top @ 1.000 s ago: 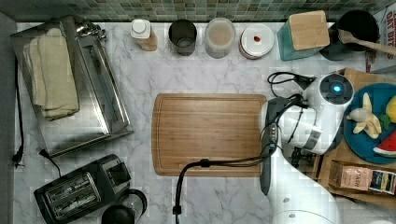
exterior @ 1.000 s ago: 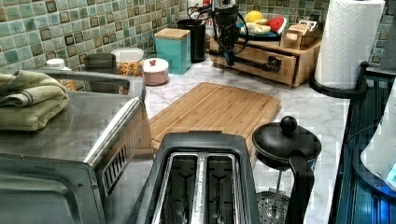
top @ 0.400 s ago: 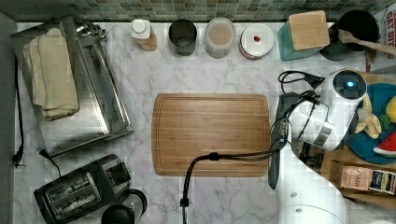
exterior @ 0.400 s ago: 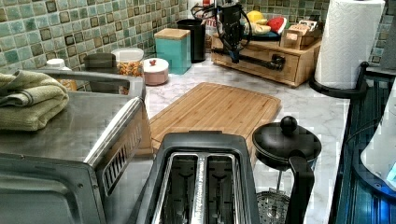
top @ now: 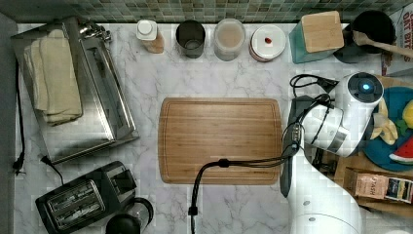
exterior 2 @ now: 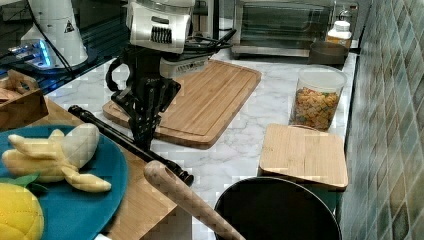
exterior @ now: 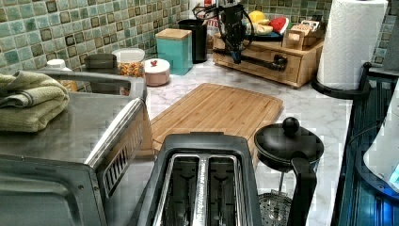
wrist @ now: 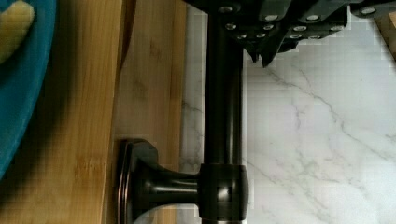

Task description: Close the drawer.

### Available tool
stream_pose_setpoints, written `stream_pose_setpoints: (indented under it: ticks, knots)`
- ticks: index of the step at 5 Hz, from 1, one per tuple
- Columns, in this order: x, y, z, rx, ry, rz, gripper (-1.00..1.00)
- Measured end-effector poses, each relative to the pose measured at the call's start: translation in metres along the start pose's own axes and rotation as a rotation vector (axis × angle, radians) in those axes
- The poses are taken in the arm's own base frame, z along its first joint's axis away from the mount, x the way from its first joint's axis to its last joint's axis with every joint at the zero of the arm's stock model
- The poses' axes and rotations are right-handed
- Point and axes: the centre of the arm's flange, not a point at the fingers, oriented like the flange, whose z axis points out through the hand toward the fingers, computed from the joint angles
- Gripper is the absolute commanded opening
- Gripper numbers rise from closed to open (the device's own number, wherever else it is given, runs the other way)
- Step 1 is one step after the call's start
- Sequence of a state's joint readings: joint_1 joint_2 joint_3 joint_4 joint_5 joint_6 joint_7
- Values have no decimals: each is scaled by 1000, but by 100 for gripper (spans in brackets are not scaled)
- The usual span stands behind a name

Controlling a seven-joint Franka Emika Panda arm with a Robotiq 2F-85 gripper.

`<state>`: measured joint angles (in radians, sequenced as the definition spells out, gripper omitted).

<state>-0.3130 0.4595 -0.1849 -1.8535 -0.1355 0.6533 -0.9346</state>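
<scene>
The drawer (exterior: 287, 71) sits in the wooden stand, its light-wood front about flush with the stand's face. A dark bar handle (exterior: 264, 59) runs along that front; it shows in the top view as a dark strip (top: 286, 181) and in the right view as a black rod (exterior 2: 107, 131). My gripper (exterior: 236, 57) points down at the handle (wrist: 223, 116), its tips (exterior 2: 144, 141) shut together and resting against the bar's outer side, away from the drawer front (wrist: 154, 84).
A wooden cutting board (top: 219, 141) lies just in front of the stand. The stand top carries a blue plate (top: 395, 105) of fruit and tea boxes (top: 384, 187). Jars (top: 229, 39) line the tiled wall; a paper towel roll (exterior: 350, 42) stands by the stand.
My arm has moved toward the top view's right, and the handle with the drawer front has gone in toward the stand.
</scene>
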Motion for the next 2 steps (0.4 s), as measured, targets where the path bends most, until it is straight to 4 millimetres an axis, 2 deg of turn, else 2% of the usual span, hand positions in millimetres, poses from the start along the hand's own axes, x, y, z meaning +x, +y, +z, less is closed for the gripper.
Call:
stream_pose_setpoints:
  ticks: [2]
  knots:
    - [2, -1, 0, -2, -4, -2, -100]
